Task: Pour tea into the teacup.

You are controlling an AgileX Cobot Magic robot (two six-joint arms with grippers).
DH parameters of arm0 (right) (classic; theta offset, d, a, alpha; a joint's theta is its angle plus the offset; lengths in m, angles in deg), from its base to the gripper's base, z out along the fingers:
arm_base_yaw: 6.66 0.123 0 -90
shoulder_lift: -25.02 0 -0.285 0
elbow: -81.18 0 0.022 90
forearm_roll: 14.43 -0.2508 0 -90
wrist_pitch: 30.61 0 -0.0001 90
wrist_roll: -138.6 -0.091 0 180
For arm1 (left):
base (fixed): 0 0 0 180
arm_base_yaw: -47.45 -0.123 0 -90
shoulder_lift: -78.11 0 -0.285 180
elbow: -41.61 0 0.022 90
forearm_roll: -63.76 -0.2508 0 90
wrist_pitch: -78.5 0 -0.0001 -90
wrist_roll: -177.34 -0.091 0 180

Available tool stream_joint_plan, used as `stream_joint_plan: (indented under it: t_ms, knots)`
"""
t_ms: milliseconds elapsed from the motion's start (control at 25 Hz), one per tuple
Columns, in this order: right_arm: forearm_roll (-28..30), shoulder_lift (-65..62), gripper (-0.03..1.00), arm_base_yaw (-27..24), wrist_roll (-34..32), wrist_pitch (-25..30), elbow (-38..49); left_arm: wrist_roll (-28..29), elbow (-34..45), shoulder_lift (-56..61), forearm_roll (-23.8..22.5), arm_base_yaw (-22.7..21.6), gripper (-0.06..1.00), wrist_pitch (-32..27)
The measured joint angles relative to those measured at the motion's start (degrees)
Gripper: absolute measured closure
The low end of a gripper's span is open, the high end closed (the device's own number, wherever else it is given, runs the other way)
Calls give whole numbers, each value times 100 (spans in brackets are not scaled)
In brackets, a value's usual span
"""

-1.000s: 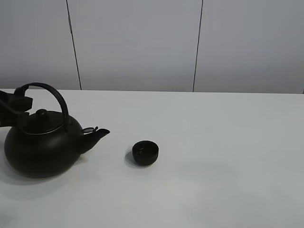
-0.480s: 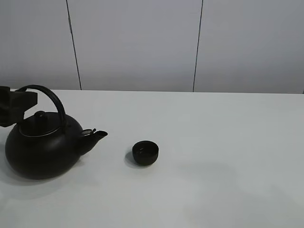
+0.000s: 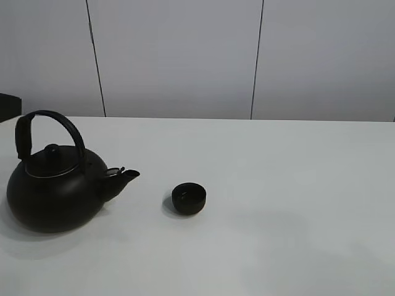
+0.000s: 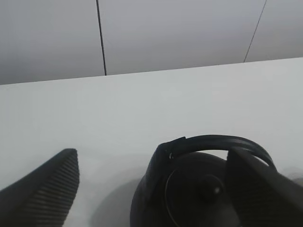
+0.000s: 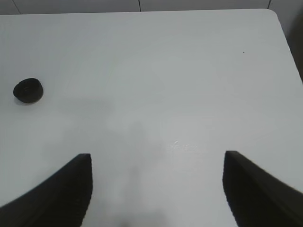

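The big black kettle (image 3: 52, 191) stands upright on the white table at the left, with its arched handle (image 3: 58, 121) up and its spout pointing right at the teacup. The tiny matte-black teacup (image 3: 189, 198) sits near the middle of the table, a short gap from the spout. It also shows in the right wrist view (image 5: 28, 90). My left gripper (image 4: 152, 158) is open and empty, above and to the left of the kettle (image 4: 189, 198), touching nothing. Only a dark part of it (image 3: 8, 106) shows at the high view's left edge. My right gripper (image 5: 157, 158) is open and empty, high over the table's right part.
The white table (image 3: 290, 185) reaches across the whole view, with a grey panelled wall (image 3: 179, 55) behind it. Its far right corner and edge (image 5: 279, 23) show in the right wrist view.
My left gripper was at the kettle's handle; it has let go and drawn back up and to the left. The kettle has settled upright. The teacup has not moved.
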Motion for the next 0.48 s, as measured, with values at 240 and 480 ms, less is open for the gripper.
stream_joint_plan:
  t_ms: [240, 480]
  knots:
    - [0, 0, 44, 0, 0, 0, 0, 932, -154, 1398, -606, 0, 34, -1551]
    - [0, 0, 44, 0, 0, 0, 0, 494, -969, 2896, 146, 0, 33, -3931]
